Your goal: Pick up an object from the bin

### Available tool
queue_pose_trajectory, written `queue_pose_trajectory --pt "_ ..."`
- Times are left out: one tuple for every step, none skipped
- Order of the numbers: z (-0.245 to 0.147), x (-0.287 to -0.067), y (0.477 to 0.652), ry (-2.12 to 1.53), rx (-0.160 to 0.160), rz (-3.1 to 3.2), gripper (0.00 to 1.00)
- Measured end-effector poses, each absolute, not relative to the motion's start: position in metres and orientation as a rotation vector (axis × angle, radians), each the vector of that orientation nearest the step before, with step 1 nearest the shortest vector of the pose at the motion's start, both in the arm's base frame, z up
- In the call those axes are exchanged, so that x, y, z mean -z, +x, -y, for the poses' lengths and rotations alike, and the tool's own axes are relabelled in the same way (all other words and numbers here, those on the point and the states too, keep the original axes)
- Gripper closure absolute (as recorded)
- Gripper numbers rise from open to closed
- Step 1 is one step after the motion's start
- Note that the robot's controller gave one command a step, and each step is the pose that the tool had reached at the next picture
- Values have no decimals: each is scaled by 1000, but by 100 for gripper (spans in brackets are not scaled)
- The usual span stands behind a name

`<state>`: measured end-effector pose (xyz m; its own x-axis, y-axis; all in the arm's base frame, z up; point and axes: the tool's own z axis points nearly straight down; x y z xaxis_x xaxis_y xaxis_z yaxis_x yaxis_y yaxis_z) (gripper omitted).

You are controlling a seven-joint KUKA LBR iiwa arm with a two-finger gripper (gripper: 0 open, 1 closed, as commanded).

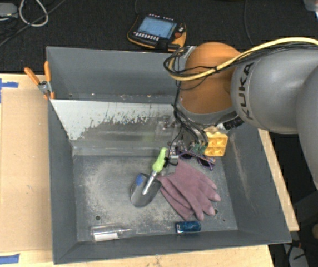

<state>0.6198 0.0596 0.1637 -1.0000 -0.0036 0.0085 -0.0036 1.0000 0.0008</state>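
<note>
The likeliest pick, as I judge it, is the small trowel (146, 189). It lies near the middle of the bin (103, 82), with its green handle (160, 159) pointing towards the far right corner and its grey blade towards the near edge. The wrist, under its orange cover (209, 77), hangs just beside the handle's upper end, and the jaws sit in the shadow beneath it. I cannot tell whether they are spread or pressed together, and I see nothing between them.

To do this step well I would line the jaws up across the green handle, not along it. The handle is the thickest, grippiest part, and it looks slightly raised off the floor. I'd come straight down and close only once the handle sits squarely in the gap.

The purple glove (189, 192) lies right against the trowel's shaft on the right-wall side. A sloppy descent could snag its soft cloth and drag both up, so I'd stay on the handle end, away from it. The yellow block (217, 144) and a dark tangle I can't make out sit close under the wrist towards the right wall, and I'd watch for bumping them.

The small blue thing (187, 226) and the clear tube (106, 234) by the near edge are well apart and no concern.
</note>
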Motion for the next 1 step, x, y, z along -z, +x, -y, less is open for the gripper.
queue_pose_trajectory --pt "-59 -169 621 2 2 3141 0"
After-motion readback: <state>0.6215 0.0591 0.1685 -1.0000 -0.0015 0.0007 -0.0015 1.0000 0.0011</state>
